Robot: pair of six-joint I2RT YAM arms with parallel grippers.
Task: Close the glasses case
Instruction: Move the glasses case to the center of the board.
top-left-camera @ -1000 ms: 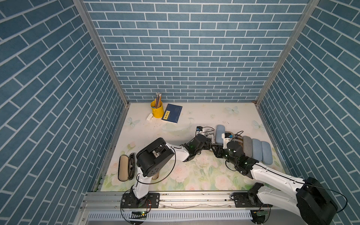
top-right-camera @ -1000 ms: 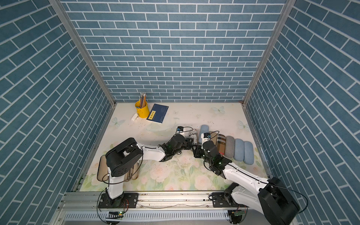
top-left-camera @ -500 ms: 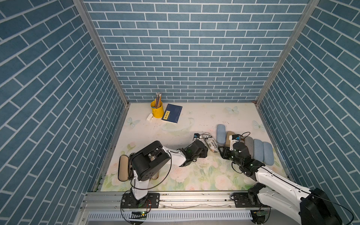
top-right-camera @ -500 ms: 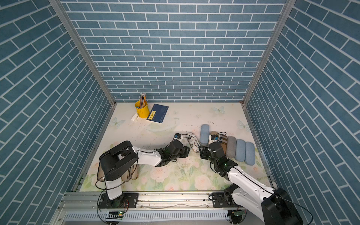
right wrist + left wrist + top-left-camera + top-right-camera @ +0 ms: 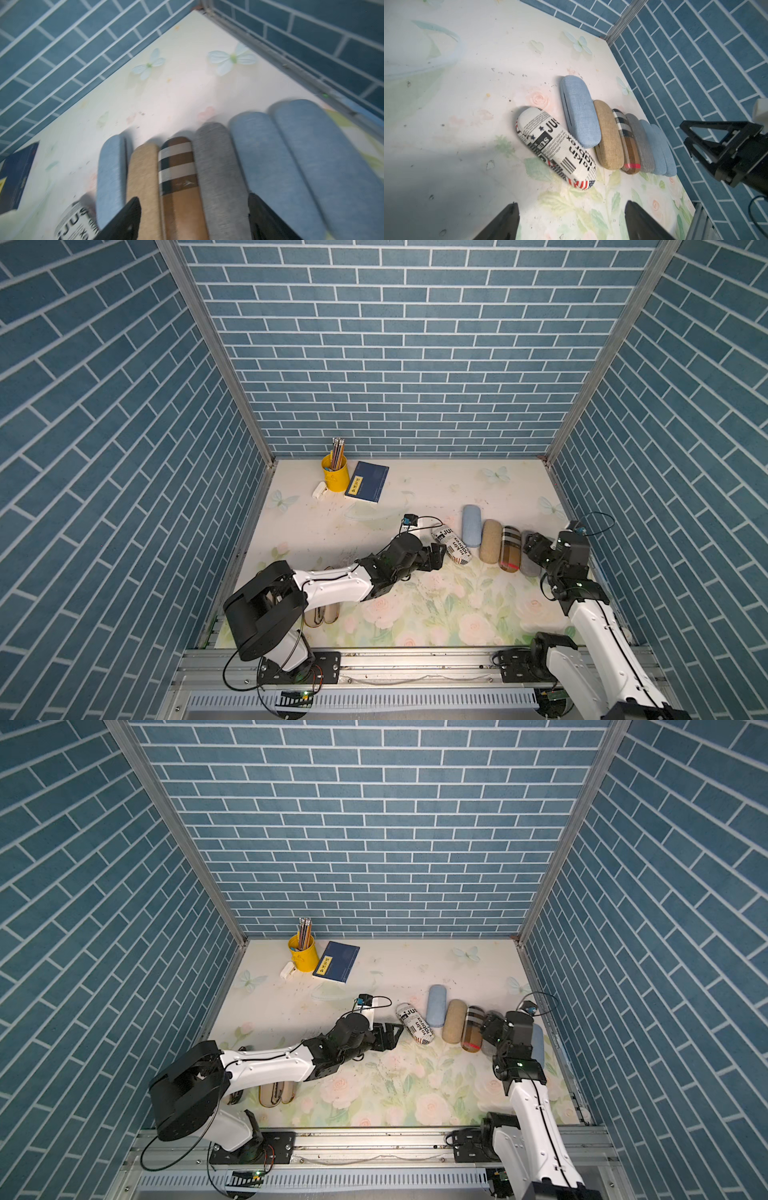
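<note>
The newspaper-print case (image 5: 556, 145) lay shut on the counter (image 5: 436, 493), with its lid down all the way. It sat a bit to the right of the middle of the counter and was turned slantwise. Just beside it was a light blue case (image 5: 580, 112), and I could not tell if the two touched. After that came a tan case (image 5: 608, 135), a plaid case (image 5: 627, 143), a grey case (image 5: 640, 145) and two more blue cases (image 5: 659, 151). All of them were shut and leaned one on the next, in a row that ran toward the right wall. The left fingers (image 5: 503, 224) were spread wide apart with nothing between them. They were well above the counter, close to the newspaper-print case but not touching it. The right fingers (image 5: 122, 220) were spread wide apart too and held nothing. They hung above the row, over the plaid case and the grey case. Far back in the left corner stood a yellow cup (image 5: 334, 477) full of pencils. A blue book (image 5: 368, 487) lay beside it and a small white thing (image 5: 319, 490) lay at its foot. Down by the base of the left arm lay a brown case (image 5: 276, 1094) that looked open, partly hidden under the arm.
</note>
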